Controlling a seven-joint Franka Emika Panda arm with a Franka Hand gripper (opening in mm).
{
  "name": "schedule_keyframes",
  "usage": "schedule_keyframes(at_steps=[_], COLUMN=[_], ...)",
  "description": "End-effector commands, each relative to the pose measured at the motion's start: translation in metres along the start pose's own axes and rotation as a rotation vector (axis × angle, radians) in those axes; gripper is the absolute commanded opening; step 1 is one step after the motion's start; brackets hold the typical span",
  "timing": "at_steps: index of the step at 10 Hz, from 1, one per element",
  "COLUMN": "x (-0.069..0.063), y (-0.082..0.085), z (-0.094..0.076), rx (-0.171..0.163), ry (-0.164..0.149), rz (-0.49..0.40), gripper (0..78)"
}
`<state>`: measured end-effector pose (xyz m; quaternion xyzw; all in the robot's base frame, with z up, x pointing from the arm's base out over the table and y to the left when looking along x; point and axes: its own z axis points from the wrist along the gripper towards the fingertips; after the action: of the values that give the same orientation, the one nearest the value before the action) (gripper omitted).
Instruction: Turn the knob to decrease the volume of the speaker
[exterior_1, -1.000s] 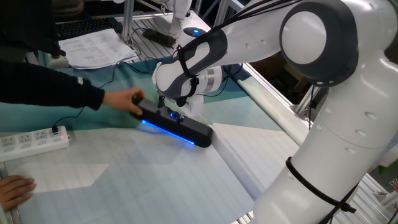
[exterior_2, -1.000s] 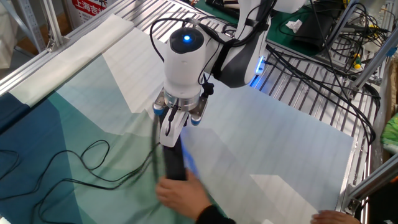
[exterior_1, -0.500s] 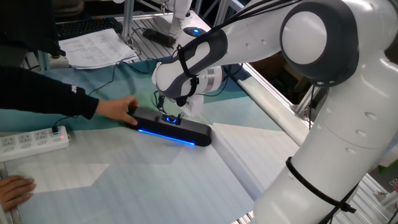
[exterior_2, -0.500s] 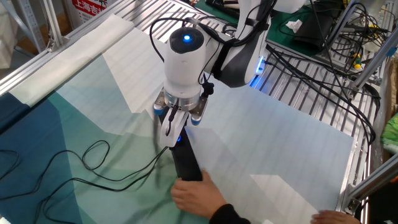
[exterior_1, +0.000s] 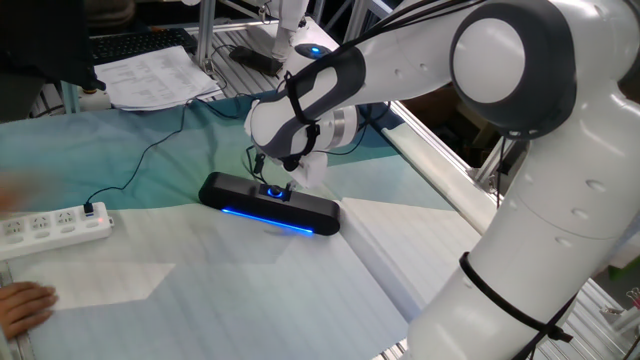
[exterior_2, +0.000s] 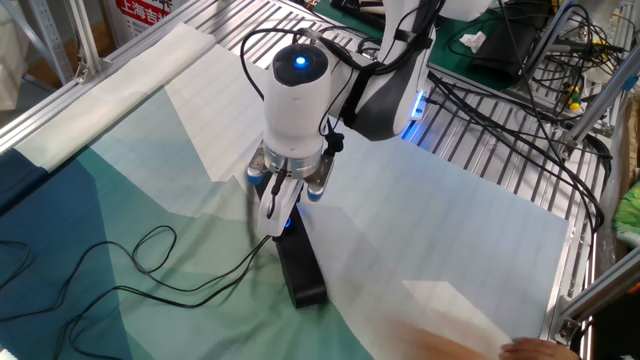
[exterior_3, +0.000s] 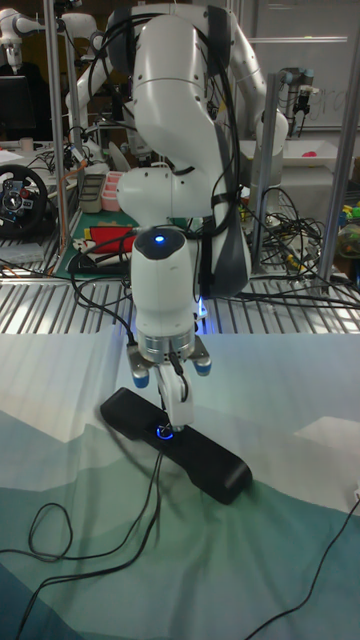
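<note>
Showing the speaker's (exterior_1: 268, 204) blue front strip, one fixed view exposes what the tall view hides. The hand (exterior_3: 167, 424) stands on the knob (exterior_3: 163, 433) mid-table; its opening cannot be told.

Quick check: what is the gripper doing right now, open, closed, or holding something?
Gripper: down at the small round blue-lit black knob on the long slim black speaker; whether it is open or shut cannot be told.

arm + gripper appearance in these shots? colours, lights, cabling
Glossy white arm with rounded shells and dark grey bands at the joints. Black cables loop along it from the upper links to the wrist. The wrist housing carries a round blue light on top. Below a metal flange with blue fittings sits the gripper, with slim fingers.
</note>
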<state>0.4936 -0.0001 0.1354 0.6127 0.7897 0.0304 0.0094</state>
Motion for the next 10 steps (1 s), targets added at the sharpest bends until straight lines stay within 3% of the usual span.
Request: schedule_keyframes(at_steps=[1,10], x=[-0.0019,-0.0072], y=[0.0011,0.0009], z=[0.0005,0.0069], rx=[-0.001,-0.007], ry=[0.004,0.012], rz=[0.002,-0.007], gripper=[77.4,77.4])
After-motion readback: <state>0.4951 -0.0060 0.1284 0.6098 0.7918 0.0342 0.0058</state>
